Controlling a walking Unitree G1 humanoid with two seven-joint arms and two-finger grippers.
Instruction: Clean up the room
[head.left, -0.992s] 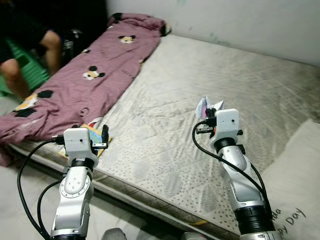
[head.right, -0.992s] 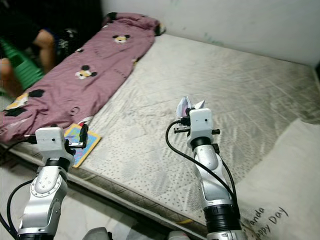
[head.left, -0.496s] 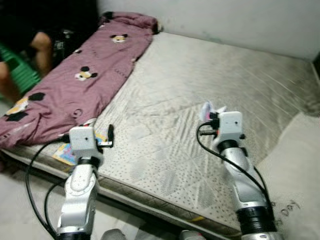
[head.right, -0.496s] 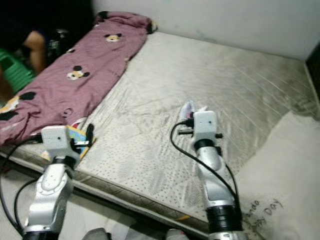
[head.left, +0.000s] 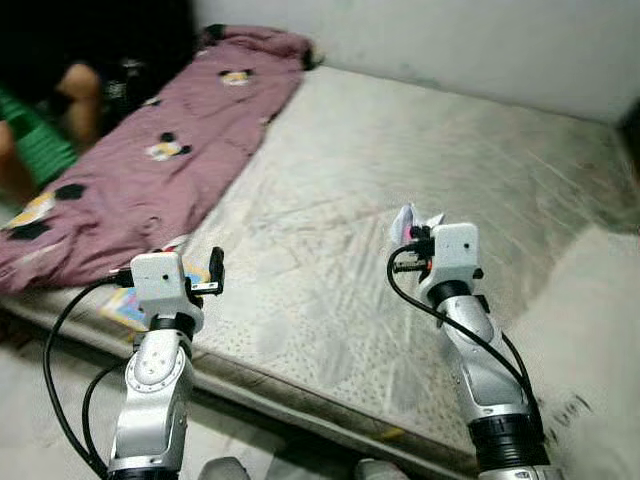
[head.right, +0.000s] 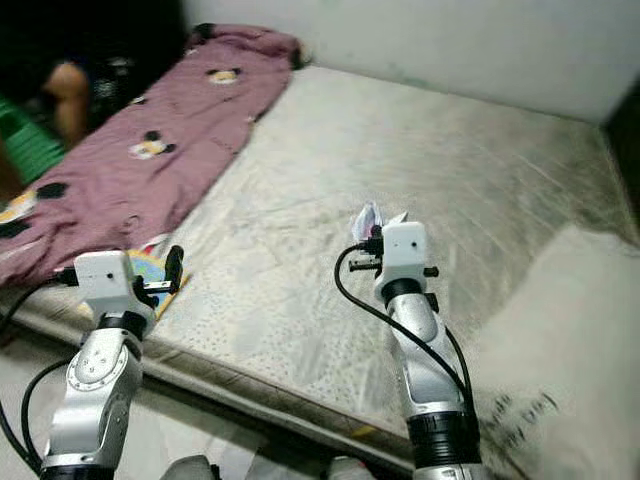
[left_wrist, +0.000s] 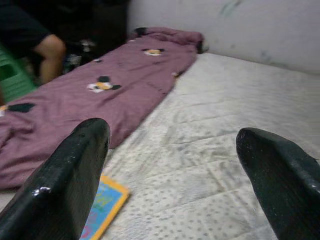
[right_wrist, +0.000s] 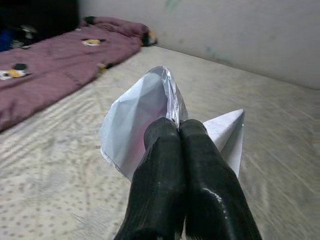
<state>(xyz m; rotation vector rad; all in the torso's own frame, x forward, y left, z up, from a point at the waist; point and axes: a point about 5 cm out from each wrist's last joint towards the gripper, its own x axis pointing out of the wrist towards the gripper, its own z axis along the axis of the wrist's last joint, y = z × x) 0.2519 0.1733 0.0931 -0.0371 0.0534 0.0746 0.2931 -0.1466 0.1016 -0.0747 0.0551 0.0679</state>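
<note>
Two grippers: right gripper (right_wrist: 179, 131) pinches crumpled paper (right_wrist: 132, 122) above the mattress (head.left: 330, 190); left gripper (left_wrist: 172, 165) gapes wide.

Crinkled glossy wrapper (right_wrist: 145, 117), matt quilted cloth mattress (head.left: 400, 150), soft purple blanket (head.left: 170, 150).

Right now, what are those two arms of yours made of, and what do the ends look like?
Both arms are jointed silver metal tubes with a black band near the base. Each ends in a white boxy wrist block, with looping black cables running to it. The left gripper and right gripper each have two long, glossy black fingers with rounded tips.
</note>
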